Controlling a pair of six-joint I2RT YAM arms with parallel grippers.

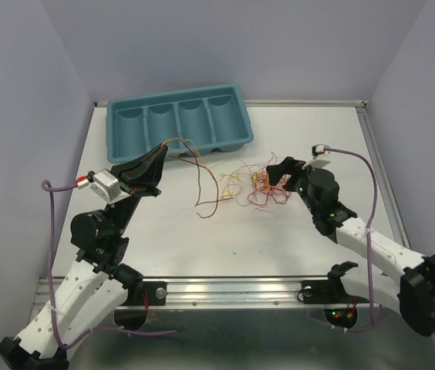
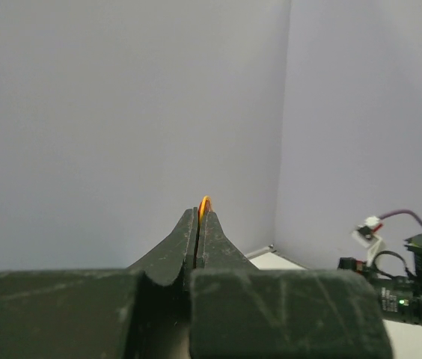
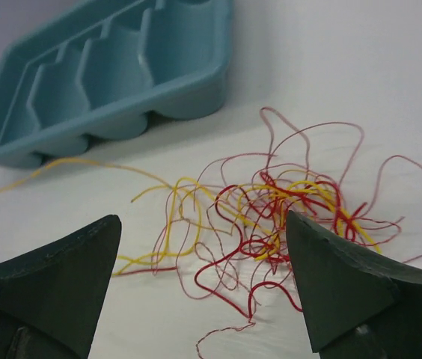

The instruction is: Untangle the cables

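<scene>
The tray (image 1: pixel 173 116) sits at the back of the table (image 1: pixel 279 247), on the left side. The cables (image 1: pixel 260 187) lie in a heap in the middle of the table, in front of the tray and a bit to its right. The left gripper (image 1: pixel 161 153) is by the tray's front edge, left of the heap. A few cables run from it down to the table. The right gripper (image 1: pixel 283 171) is at the heap's right edge.

1. A robotics lab test cell.
2. Plain pale walls (image 1: pixel 225 46) close in a white table (image 1: pixel 295 239) on three sides.
3. A metal rail (image 1: pixel 233 290) at its near edge carries the left arm (image 1: pixel 86 285) and right arm (image 1: pixel 379 250), both robotic.
</scene>
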